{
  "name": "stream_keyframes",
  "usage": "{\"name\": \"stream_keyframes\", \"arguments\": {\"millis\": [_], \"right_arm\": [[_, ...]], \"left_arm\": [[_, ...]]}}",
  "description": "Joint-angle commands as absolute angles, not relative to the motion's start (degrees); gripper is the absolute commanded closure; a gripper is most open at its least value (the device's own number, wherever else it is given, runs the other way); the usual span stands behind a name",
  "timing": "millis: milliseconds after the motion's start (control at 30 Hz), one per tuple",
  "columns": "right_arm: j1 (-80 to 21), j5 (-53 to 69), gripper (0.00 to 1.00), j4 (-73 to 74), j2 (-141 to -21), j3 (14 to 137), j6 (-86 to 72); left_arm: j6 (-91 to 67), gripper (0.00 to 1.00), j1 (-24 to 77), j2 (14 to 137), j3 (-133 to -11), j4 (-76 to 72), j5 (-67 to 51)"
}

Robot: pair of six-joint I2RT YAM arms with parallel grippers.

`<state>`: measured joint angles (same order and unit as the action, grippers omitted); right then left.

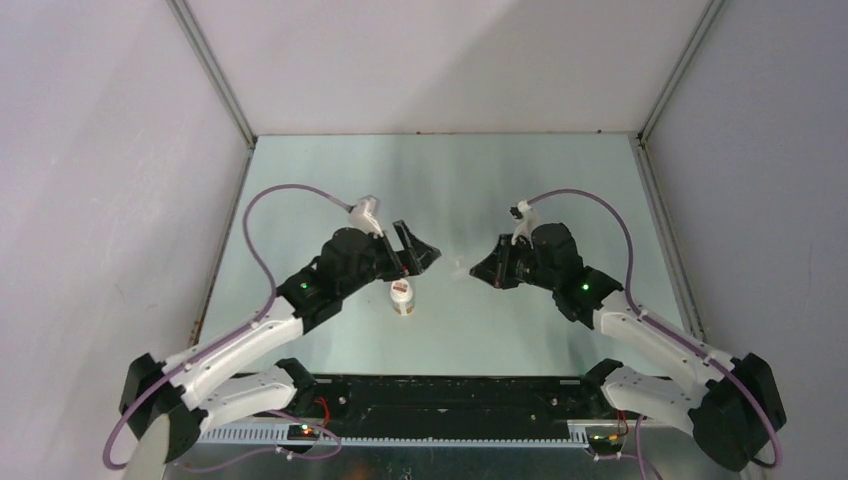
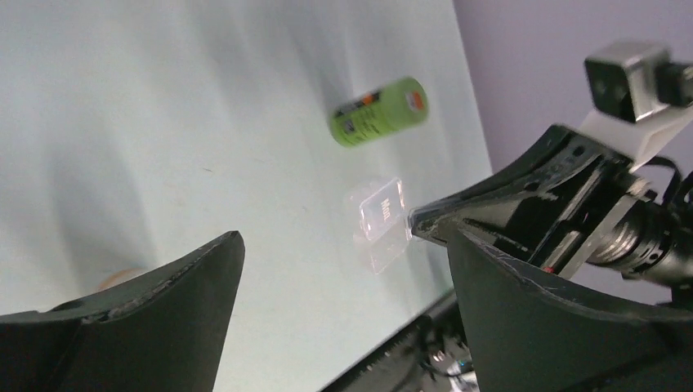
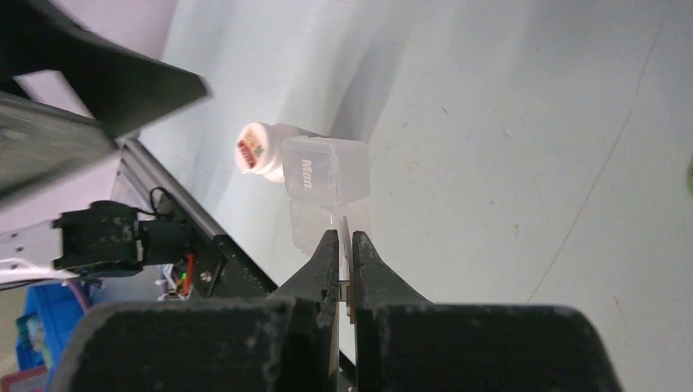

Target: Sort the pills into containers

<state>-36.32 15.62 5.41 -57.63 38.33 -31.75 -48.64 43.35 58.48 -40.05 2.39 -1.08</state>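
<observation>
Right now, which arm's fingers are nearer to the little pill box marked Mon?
Right. The right fingers are pinched shut on the pill box by its clear flap; the left fingers are open, off to its side, not touching.

- The pill box (image 2: 381,220) is over the middle of the table (image 1: 450,180), well in from every edge; it is held up off the surface.
- The left gripper (image 1: 418,250) hangs just left of the pill box, fingers spread wide and apart from it.
- The right gripper (image 3: 345,241) is just right of the pill box, fingers pinched on its thin edge.
- The near bottle (image 1: 402,297) lies on the table, left of the pill box and closer to the arm bases.
- The far bottle (image 2: 380,112) lies on the table, right of the pill box and farther back.
</observation>
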Motion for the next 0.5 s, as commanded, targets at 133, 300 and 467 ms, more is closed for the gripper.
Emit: {"name": "stream_keyframes", "arguments": {"millis": [133,300,467], "right_arm": [[-38.7,12.2,1.0,-1.7,-70.3,38.1,-31.3],[-38.2,13.8,1.0,-5.6,-78.5,38.1,-27.6],[-36.1,16.1,0.89,-7.1,-84.1,38.7,-23.4]], "left_arm": [[-40.9,0.01,41.1,46.3,-43.0,15.7,15.8],[-40.5,0.01,41.0,41.1,-42.2,19.5,16.3],[-40.5,0.01,40.9,37.8,-40.3,21.3,15.0]]}}
